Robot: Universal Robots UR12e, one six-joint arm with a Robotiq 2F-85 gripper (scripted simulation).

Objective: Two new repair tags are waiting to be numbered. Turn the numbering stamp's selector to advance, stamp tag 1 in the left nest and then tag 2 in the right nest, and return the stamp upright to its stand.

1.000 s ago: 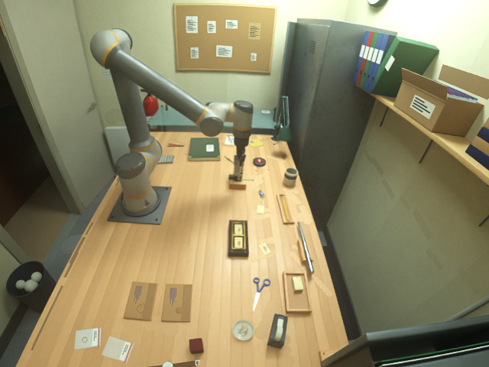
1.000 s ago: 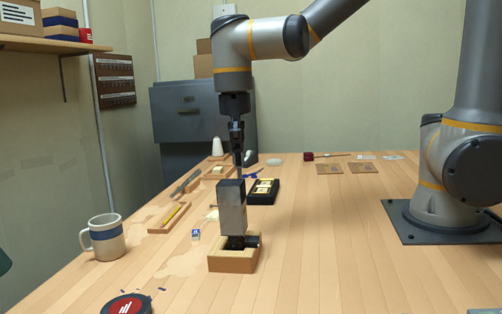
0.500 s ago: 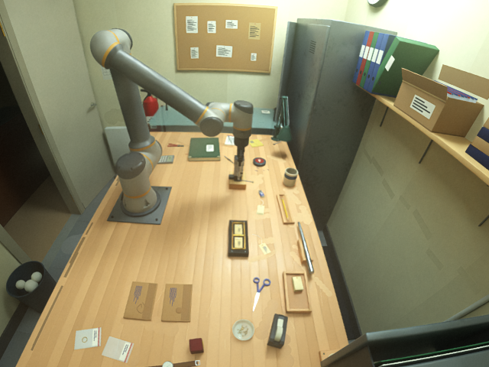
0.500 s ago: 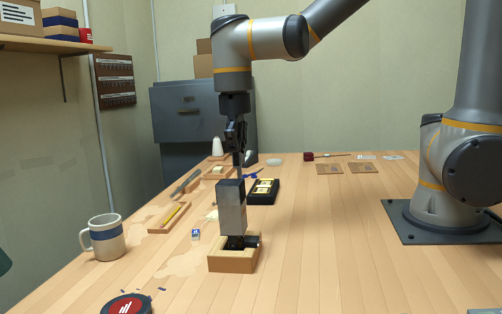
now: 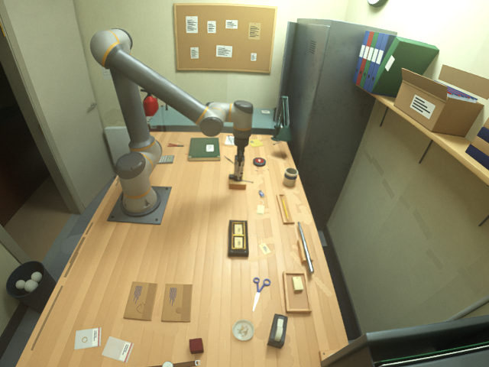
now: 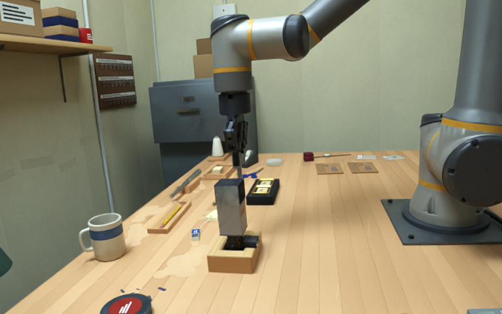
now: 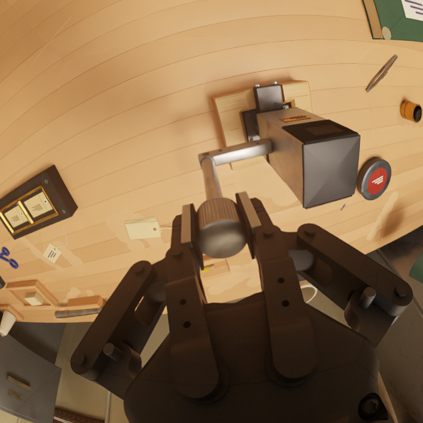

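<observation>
My gripper (image 7: 221, 221) (image 6: 237, 157) (image 5: 237, 168) is closed on the knurled knob of the selector lever (image 7: 219, 227), which juts from the side of the numbering stamp (image 7: 311, 158) (image 6: 230, 207). The stamp is a grey upright block sitting in its wooden stand (image 6: 234, 255) (image 5: 237, 184). Further along the bench lies the black two-nest tray (image 5: 238, 238) (image 6: 263, 190) (image 7: 33, 207). A cream tag sits in each nest. My gripper hangs straight down just above and beside the stamp.
A grey cabinet (image 5: 328, 110) stands at the bench's right edge. A mug (image 6: 103, 237), a pencil tray (image 6: 169, 217), a red ink pad (image 6: 127, 304) (image 7: 374, 184), loose tags (image 7: 143, 228), scissors (image 5: 259, 291) and a green pad (image 5: 204, 149) lie about.
</observation>
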